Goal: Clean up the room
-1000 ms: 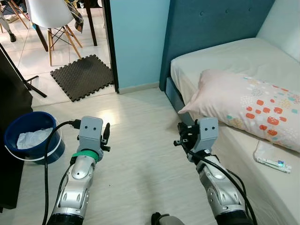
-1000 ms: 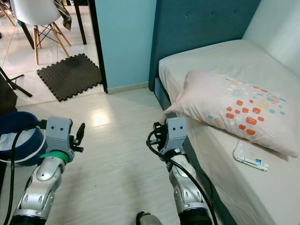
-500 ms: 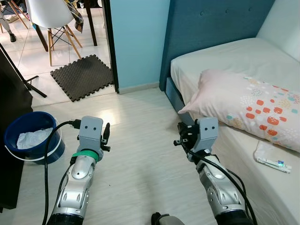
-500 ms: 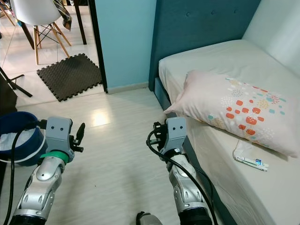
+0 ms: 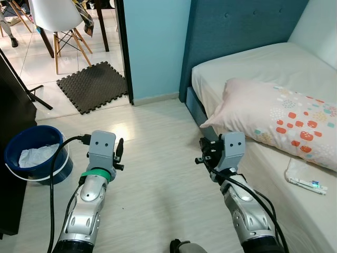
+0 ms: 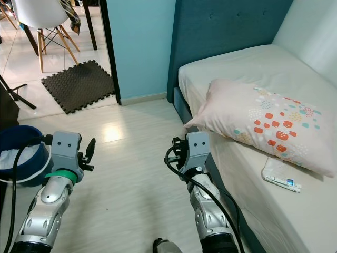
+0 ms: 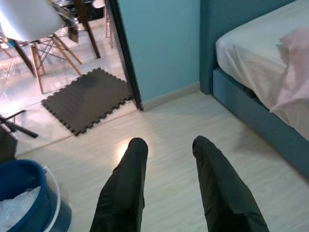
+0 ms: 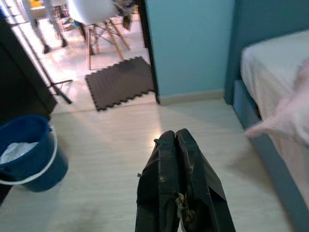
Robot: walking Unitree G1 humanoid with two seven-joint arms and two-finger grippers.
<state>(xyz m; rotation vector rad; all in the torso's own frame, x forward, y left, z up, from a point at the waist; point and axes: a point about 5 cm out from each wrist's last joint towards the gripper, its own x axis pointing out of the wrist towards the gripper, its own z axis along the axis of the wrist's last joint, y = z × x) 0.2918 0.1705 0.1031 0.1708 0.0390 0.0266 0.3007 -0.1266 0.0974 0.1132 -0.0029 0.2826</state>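
Pillow [image 5: 279,115] on bed [image 5: 247,66], no legible writing

Pale wood-plank floor [image 5: 158,174] with a bright glare patch; light blue wall [image 5: 155,42] meets a dark teal padded headboard [image 5: 237,26]. Bed [image 5: 253,66] at right — white sheet. Beyond the doorway, glossy tiles, a dark foam mat [image 5: 93,85] and a white chair [image 5: 55,16].

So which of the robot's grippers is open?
The left gripper: its two black fingers stand apart with floor showing between them. The right gripper has its fingers pressed together, holding nothing.
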